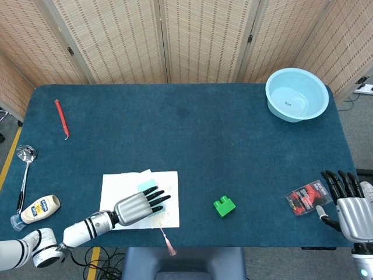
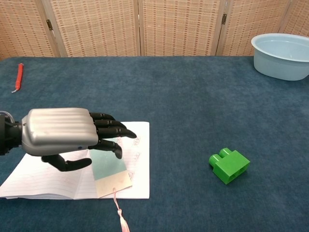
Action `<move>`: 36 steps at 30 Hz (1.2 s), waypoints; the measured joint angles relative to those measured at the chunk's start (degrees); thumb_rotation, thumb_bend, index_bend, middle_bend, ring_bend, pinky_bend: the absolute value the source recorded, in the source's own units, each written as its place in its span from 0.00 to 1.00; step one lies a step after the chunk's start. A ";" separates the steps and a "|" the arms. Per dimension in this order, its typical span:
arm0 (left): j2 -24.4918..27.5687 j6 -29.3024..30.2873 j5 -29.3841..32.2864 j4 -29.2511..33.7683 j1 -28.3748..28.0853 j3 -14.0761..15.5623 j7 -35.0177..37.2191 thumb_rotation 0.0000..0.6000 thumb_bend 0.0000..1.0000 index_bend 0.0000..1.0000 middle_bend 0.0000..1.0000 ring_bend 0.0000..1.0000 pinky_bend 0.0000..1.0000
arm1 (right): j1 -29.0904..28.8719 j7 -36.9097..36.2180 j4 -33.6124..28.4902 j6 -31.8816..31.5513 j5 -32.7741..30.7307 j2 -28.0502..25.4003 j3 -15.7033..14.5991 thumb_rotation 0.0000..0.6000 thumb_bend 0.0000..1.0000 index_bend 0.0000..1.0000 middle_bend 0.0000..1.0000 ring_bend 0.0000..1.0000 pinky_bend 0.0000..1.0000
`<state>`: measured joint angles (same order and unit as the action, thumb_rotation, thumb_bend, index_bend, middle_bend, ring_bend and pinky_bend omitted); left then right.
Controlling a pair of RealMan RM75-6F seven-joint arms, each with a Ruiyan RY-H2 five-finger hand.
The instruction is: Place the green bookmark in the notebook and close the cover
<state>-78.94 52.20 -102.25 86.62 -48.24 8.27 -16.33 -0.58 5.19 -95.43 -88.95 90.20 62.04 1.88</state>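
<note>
The open notebook (image 1: 125,185) (image 2: 46,176) lies flat near the table's front edge, white lined pages up. The pale green bookmark (image 1: 147,188) (image 2: 107,166) lies on its right page, its pink tassel (image 1: 168,242) (image 2: 121,216) trailing off the front edge. My left hand (image 1: 139,205) (image 2: 67,133) hovers just over the notebook and bookmark, fingers spread and pointing right, holding nothing; it hides part of the bookmark. My right hand (image 1: 349,205) rests open at the table's right front corner, seen only in the head view.
A green toy brick (image 1: 224,206) (image 2: 229,165) sits right of the notebook. A light blue basin (image 1: 296,94) (image 2: 284,55) stands far right. A red candle (image 1: 61,118) (image 2: 18,76) lies far left. A ladle (image 1: 24,168), a small bottle (image 1: 36,210) and a dark packet (image 1: 308,197) lie nearby.
</note>
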 measured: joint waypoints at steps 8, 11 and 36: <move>-2.46 -3.57 3.93 2.57 0.51 -1.76 -7.79 1.00 0.59 0.23 0.00 0.00 0.13 | 0.12 -0.27 0.21 0.01 -0.23 -0.08 -0.05 1.00 0.23 0.11 0.12 0.00 0.05; -3.47 -4.55 5.42 3.06 0.77 -2.43 -11.15 1.00 0.59 0.24 0.00 0.00 0.13 | 0.16 -0.40 0.33 -0.01 -0.24 -0.07 -0.08 1.00 0.23 0.11 0.12 0.00 0.05; -5.41 -7.06 14.42 7.43 3.42 -3.28 -27.21 0.97 0.59 0.29 0.00 0.00 0.12 | 0.13 -1.10 1.05 0.43 -0.57 0.15 -0.17 1.00 0.23 0.11 0.12 0.00 0.05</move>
<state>-84.35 45.14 -87.83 94.05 -44.82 4.99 -43.54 -0.45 4.09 -94.38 -88.52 89.62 62.19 1.71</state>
